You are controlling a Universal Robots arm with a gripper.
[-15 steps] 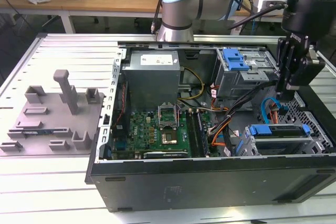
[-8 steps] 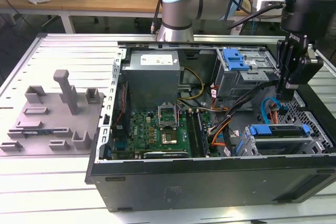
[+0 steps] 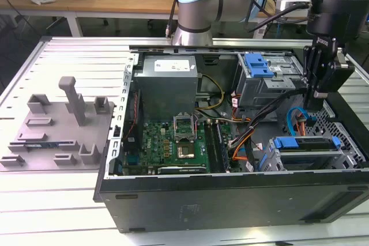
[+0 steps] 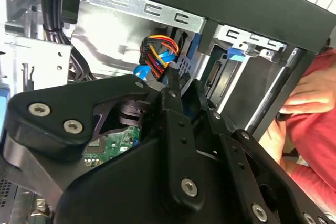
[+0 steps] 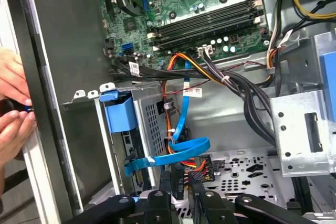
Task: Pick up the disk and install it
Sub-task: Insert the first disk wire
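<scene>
One gripper [image 3: 316, 102] inside the computer case [image 3: 230, 200]

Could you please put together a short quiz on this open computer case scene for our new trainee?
1. True or false: the tool hangs above the grey fixture tray.
2. In the first wrist view, the flat cable looping beside the drive cage is: A red, B blue, C green.
3. In the first wrist view, what is seen by the outer edge of the computer case?
Key: 1 false, it is above the computer case; 2 B; 3 a person's hands.
</scene>
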